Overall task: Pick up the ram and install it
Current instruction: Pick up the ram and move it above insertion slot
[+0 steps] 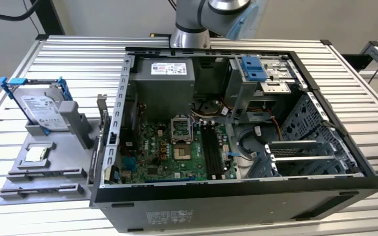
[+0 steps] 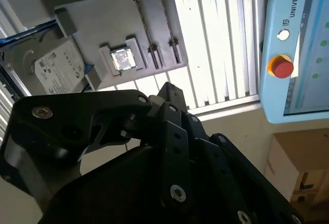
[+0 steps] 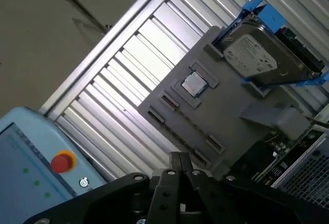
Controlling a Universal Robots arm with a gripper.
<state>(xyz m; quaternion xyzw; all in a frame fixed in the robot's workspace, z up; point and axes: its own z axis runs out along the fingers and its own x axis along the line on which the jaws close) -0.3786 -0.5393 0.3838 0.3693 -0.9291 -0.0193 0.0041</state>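
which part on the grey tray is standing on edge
The blue-framed hard drive: it stands upright in the tray, while the small square chip lies flat in its recess.

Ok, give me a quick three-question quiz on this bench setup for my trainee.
1. True or false: the hard drive lies flat inside the computer case.
2. What colour is the frame around the hard drive? A red, B blue, C green.
3. In the exterior view, on which side of the case does the processor chip sit?

Key: 1 false, it stands outside the case; 2 B; 3 the exterior view's left.
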